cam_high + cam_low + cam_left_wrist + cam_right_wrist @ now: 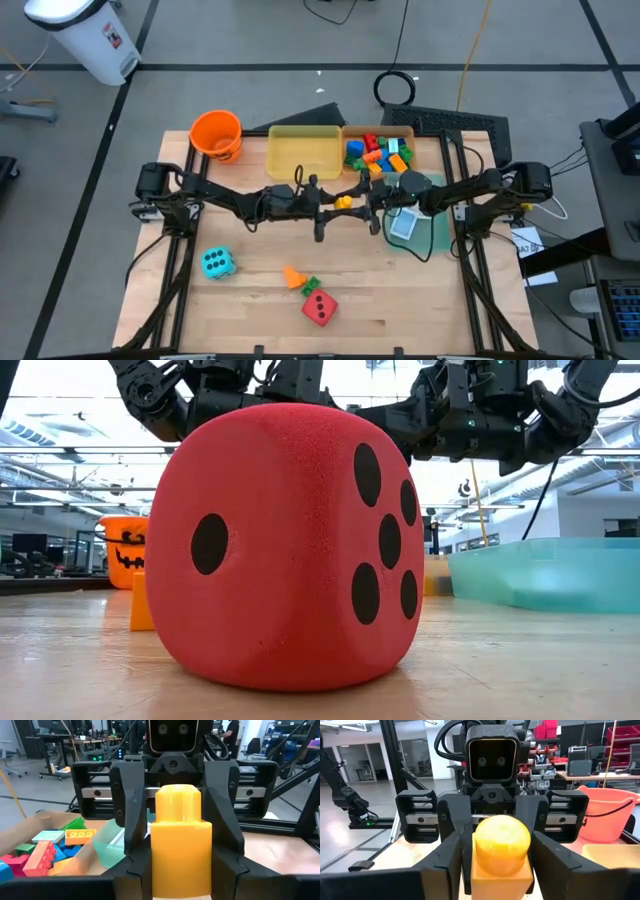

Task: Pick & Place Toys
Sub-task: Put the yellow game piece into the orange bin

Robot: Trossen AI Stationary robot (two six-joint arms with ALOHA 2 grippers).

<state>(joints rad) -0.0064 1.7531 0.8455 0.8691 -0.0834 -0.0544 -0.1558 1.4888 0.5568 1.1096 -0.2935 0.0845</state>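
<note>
One yellow brick (344, 202) with a round stud, gripped by both the left gripper (330, 203) and right gripper (362, 201); red die at six o'clock

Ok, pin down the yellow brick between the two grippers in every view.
High view: yellow brick mid-table, between the left gripper and right gripper.
Low view: not visible; the red die fills the picture.
Left wrist view: centre foreground, between dark fingers.
Right wrist view: bottom centre.
Shared landmark: orange bucket.
</note>
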